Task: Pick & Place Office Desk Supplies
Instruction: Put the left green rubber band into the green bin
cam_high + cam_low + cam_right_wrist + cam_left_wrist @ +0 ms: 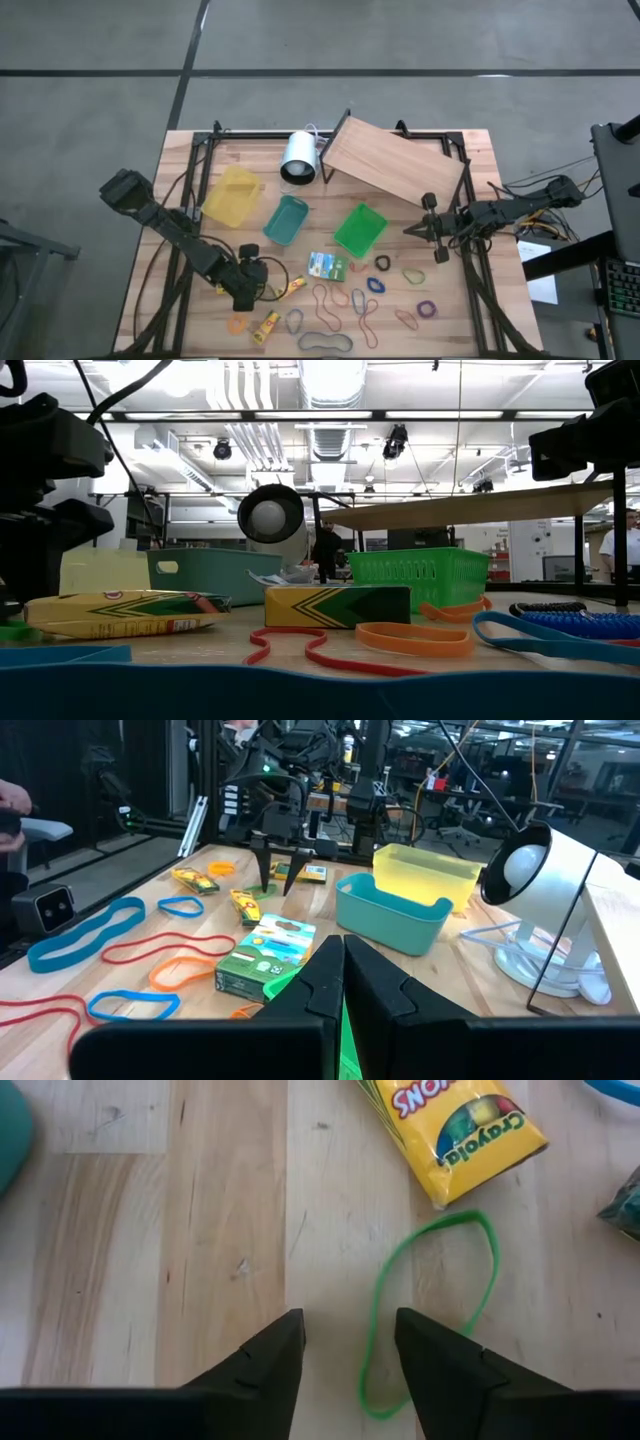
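My left gripper [244, 296] [350, 1342] hangs open, pointing down, close over the near left part of the table. Below it a thin green rubber band [432, 1305] lies flat. One side of its loop runs between my fingertips, with one finger outside the loop and the other over its inside. A yellow crayon box [458, 1128] [290, 288] lies just beyond the band. My right gripper [415, 229] [343, 960] waits shut and level at the table's right, holding nothing.
Yellow [232, 195], teal [285, 220] and green [360, 230] bins stand mid-table. Behind them are a white cylinder [298, 158] and a slanted wooden board [395, 165]. A green-and-white packet [327, 265], a second yellow box [265, 325] and several coloured bands [375, 285] lie along the near side.
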You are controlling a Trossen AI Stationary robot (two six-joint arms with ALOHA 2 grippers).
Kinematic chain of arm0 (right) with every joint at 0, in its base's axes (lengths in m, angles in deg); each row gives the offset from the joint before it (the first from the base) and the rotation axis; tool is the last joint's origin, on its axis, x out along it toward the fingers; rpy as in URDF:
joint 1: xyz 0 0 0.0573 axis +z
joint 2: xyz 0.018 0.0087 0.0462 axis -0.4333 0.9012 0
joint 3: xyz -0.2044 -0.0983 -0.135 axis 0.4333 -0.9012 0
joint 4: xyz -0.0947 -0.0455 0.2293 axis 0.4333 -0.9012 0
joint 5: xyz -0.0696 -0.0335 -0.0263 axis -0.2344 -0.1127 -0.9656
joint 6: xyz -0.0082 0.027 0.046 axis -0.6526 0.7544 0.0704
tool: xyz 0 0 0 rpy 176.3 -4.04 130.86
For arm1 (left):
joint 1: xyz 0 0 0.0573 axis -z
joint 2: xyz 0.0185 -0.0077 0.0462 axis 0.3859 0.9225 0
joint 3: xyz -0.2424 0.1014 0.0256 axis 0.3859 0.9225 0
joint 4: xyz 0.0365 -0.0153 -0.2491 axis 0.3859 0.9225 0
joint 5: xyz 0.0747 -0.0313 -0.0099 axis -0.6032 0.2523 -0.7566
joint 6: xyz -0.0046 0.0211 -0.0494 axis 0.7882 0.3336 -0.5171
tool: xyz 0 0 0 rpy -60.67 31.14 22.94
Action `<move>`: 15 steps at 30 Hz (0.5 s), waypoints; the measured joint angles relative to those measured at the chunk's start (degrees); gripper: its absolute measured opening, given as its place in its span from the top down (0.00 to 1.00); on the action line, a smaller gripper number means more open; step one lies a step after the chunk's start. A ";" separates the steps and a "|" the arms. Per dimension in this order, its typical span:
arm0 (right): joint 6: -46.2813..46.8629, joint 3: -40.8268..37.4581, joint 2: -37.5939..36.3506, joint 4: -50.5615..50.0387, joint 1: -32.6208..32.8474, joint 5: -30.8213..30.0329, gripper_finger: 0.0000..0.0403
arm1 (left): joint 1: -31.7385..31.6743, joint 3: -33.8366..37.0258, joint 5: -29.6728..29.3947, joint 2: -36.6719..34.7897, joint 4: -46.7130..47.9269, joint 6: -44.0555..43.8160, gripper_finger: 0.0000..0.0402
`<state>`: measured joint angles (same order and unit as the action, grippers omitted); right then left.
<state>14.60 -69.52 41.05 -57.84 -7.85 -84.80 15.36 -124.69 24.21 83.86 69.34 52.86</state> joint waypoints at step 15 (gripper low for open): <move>0.00 0.00 0.00 -0.02 0.02 0.02 0.98 | 2.19 0.30 -0.92 -0.07 -4.27 1.41 0.98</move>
<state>14.60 -69.52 41.05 -57.86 -7.83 -84.78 17.55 -124.39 23.30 83.79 65.07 54.27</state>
